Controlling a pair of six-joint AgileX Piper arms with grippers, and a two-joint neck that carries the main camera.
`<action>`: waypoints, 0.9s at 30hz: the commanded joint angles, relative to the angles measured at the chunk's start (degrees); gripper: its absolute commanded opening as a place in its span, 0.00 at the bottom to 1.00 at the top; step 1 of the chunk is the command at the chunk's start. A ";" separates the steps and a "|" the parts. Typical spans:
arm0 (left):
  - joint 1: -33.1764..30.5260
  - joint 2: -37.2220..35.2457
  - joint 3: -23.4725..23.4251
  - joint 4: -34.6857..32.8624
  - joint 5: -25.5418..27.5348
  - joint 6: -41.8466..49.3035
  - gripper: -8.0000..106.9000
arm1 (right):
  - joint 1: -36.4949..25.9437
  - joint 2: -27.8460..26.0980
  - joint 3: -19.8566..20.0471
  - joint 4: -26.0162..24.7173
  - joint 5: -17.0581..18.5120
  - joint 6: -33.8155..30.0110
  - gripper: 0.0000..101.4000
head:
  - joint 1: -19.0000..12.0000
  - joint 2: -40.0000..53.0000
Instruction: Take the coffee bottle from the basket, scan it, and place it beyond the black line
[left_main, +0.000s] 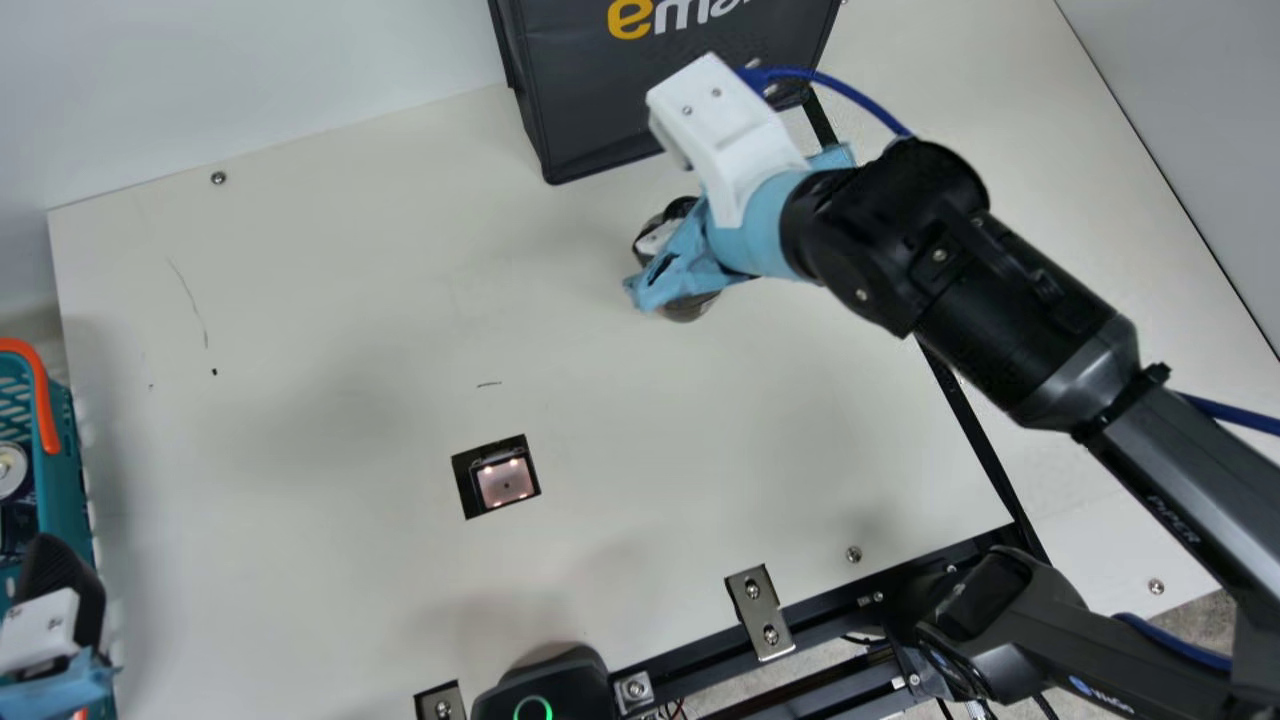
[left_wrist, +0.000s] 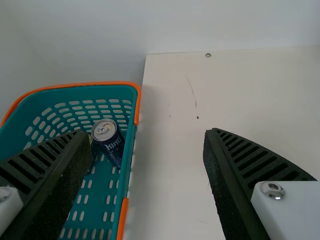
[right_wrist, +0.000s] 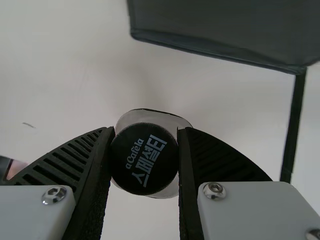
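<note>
The scanner (left_main: 505, 482) lies between the basket (left_main: 72, 450) at left, holding a can (left_wrist: 113, 147), and the line (left_main: 970, 430) at right, the bag (left_main: 590, 110) far.

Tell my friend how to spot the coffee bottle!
Find the big dark bag on the cream table. Just in front, my right claw holds the coffee bottle. Its round black cap with white writing sets it apart from the silver-topped can in the basket.

We see open tabletop (left_main: 320, 230) toward ten o'clock in the main view; a bag (left_main: 590, 90) blocks twelve, the basket (left_main: 70, 500) nine.
</note>
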 joint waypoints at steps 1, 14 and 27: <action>0.00 0.00 0.00 0.00 0.00 0.00 0.85 | -2.51 -0.09 0.08 0.43 0.16 -0.69 0.00 | -0.96 -0.13; 0.00 0.00 0.00 0.00 0.00 0.00 0.85 | -15.11 -1.56 1.50 3.90 0.00 -5.57 0.00 | -0.96 -0.13; 0.00 0.00 0.00 0.00 0.00 0.00 0.85 | -29.38 -2.30 3.11 10.02 -1.46 -13.00 0.00 | -0.96 -0.13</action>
